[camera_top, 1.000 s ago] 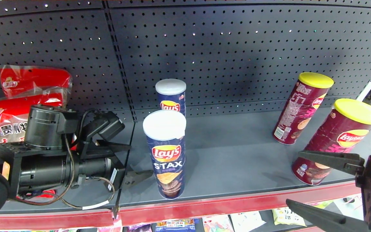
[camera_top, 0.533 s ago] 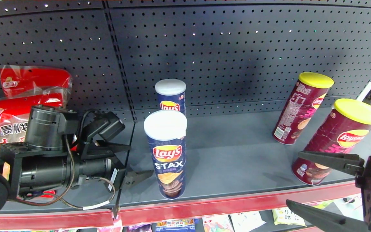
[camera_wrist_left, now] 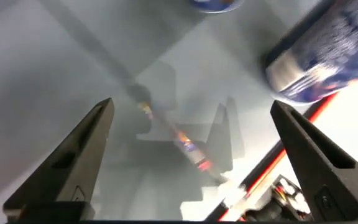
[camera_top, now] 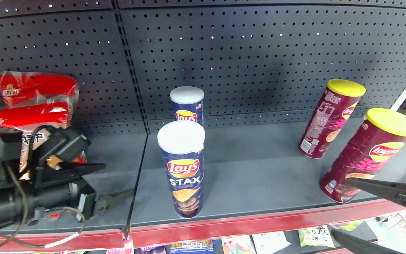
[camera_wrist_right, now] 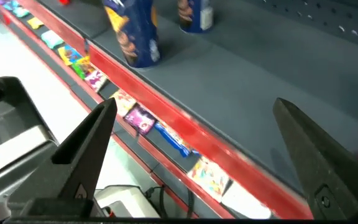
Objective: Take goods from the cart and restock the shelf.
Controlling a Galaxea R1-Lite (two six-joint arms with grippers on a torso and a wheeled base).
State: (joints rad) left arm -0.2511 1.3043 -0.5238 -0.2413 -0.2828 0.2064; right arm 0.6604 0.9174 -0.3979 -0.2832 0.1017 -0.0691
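Your right gripper hangs nearest, out in front of the shelf's red lip. Its fingers are spread wide with nothing between them. The upper finger sits just beside the foot of the front red can, so draw that arm straight back toward you and do not swing it sideways. The can is tall and narrow and would probably tip at a light knock. Your left gripper is also wide open and empty, low over the left part of the shelf, a little apart from the front blue can. That can stands upright at the front, so it looks already placed, and the step in hand seems to be clearing both arms off the shelf to fetch more from the cart. Lift the left gripper slightly before pulling it out so the lower finger clears the lip, and keep it away from the bags close behind that arm. Farther in, the rear blue can and the rear red can stand near the pegboard. Bring the next can to the bare stretch between the two colours, and set it down gently and upright.
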